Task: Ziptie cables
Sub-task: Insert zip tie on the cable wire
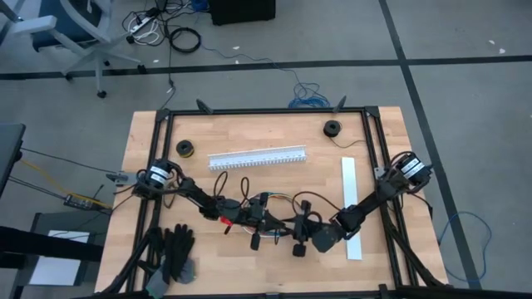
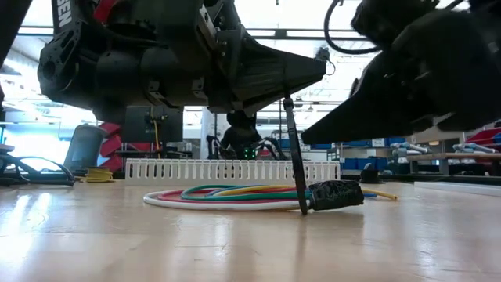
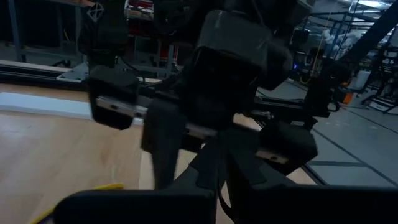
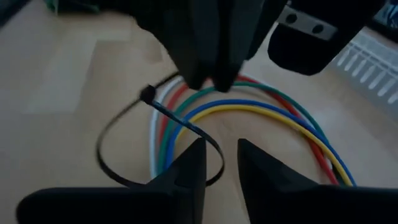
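Observation:
The cables (image 4: 249, 109) are red, green, blue, yellow and white. They lie in a flat coil (image 2: 227, 196) on the wooden table, and black tape wraps them at one place. A black ziptie (image 4: 112, 158) forms a wide loop across them, with its small head (image 4: 147, 94) up. My left gripper (image 2: 291, 92) reaches in level from the table's left, shut on the ziptie's strap. My right gripper (image 4: 221, 165) slants down from the right just over the loop, with a narrow gap between its fingers and the loop's strap showing in it. My left gripper holds the ziptie's strap at its upper end (image 2: 287, 106). The fingers come level from the table's left and lie across the strap. The strap stands almost upright below them, and its lower part (image 2: 303, 205) is down at the cables on the table. I cannot tell whether my right gripper touches the loop beside its finger (image 4: 194, 163).
A long white slotted channel (image 1: 258, 158) lies behind the cables and a flat white strip (image 1: 352, 208) to their right. Two small black rolls (image 1: 184, 148) (image 1: 332, 127) sit toward the far edge. Black gloves (image 1: 176, 249) lie at the near left.

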You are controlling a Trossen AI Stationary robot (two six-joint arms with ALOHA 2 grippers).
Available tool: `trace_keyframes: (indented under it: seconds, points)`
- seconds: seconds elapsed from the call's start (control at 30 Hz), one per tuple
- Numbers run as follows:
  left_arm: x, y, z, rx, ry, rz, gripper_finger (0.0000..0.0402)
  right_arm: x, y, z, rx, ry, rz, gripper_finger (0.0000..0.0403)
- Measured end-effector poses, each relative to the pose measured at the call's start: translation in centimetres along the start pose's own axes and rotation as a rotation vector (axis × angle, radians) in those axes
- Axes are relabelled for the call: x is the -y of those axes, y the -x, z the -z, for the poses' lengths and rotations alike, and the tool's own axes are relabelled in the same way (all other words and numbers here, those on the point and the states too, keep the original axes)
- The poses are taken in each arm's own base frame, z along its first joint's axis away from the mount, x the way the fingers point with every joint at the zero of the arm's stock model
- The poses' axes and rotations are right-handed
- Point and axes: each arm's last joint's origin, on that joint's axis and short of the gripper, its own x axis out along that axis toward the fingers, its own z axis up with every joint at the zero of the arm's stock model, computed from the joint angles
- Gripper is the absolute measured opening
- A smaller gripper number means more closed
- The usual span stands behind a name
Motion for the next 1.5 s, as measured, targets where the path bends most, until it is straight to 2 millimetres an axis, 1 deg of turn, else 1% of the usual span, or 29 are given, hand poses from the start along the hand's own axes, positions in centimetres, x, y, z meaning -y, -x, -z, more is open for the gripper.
trace_keyframes:
  seconds: [0.17,0.3,0.47,0.6,0.73,0.8,0.87,0.97,1.0,1.13,1.27,1.4,1.5]
  points:
    - [0.0,0.0,0.0,0.001,0.004,0.000,0.0000,0.9,-1.0,-0.1,-0.030,0.008,-0.025,0.0103]
    - [0.0,0.0,0.0,0.004,0.004,0.001,0.0000,1.6,-1.7,-0.2,-0.051,-0.004,-0.064,0.0115]
    - [0.0,0.0,0.0,0.004,0.005,0.001,0.0000,1.4,-1.7,-0.2,-0.059,-0.019,-0.117,0.0115]
    - [0.0,0.0,0.0,0.004,0.005,0.001,0.0000,1.2,-1.4,-0.3,-0.031,0.004,-0.070,0.0112]
    - [0.0,0.0,-0.2,0.027,0.008,0.004,0.0000,1.5,-1.7,-0.5,-0.024,-0.022,-0.064,0.0109]
    - [0.0,0.0,-0.3,0.032,0.008,0.005,0.0000,1.7,-1.9,-0.5,-0.035,-0.061,-0.087,0.0099]
    - [0.0,0.0,-0.3,0.034,0.009,0.005,0.0000,1.8,-2.1,-0.6,-0.043,-0.078,-0.105,0.0078]
    - [0.0,0.0,-0.3,0.035,0.009,0.005,0.0000,1.9,-2.1,-0.6,-0.044,-0.095,-0.111,0.0024]
    - [0.0,0.0,-0.3,0.035,0.009,0.005,0.0000,1.9,-2.1,-0.6,-0.043,-0.097,-0.109,0.0013]
    - [0.0,0.0,-0.5,0.051,0.011,0.005,0.0000,2.1,-2.1,-0.3,-0.055,-0.140,-0.033,0.0002]
    - [-0.2,0.3,-0.3,0.050,0.029,-0.029,0.0002,2.2,-1.7,0.3,-0.062,-0.194,0.073,0.0000]
    - [-0.7,1.5,0.6,0.031,0.064,-0.104,0.0007,1.7,-1.2,0.3,-0.034,-0.238,0.112,0.0000]
    - [-1.0,3.0,0.8,0.075,0.091,-0.111,0.0011,1.2,-0.8,0.3,-0.011,-0.255,0.115,0.0000]
